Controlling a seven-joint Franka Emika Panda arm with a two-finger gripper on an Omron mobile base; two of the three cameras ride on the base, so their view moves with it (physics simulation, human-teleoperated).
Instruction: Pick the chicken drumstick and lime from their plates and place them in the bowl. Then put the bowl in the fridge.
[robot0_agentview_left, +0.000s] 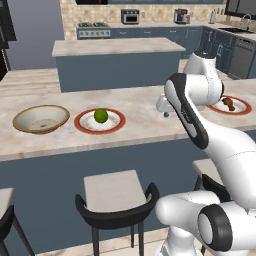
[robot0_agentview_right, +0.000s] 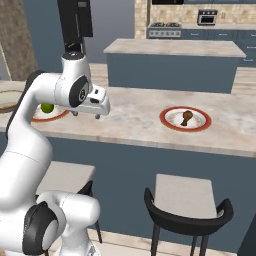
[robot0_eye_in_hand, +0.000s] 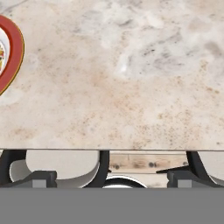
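From the left base view I see the tan bowl (robot0_agentview_left: 41, 119), round, shallow and holding nothing, on the marbled beige worktop (robot0_agentview_left: 135, 112), just beside a red-rimmed white plate (robot0_agentview_left: 100, 121) carrying the glossy green lime (robot0_agentview_left: 101, 116), while the far plate (robot0_agentview_left: 231, 105) holds the brown chicken drumstick (robot0_agentview_left: 228, 103). From the right base view, my claw (robot0_agentview_right: 86, 114) hangs over bare worktop between the two plates, the drumstick tapering to its bone. In the hand view the fingertips (robot0_eye_in_hand: 38, 177) stand spread wide, gripping nothing, over speckled stone, with a red plate rim at the left edge.
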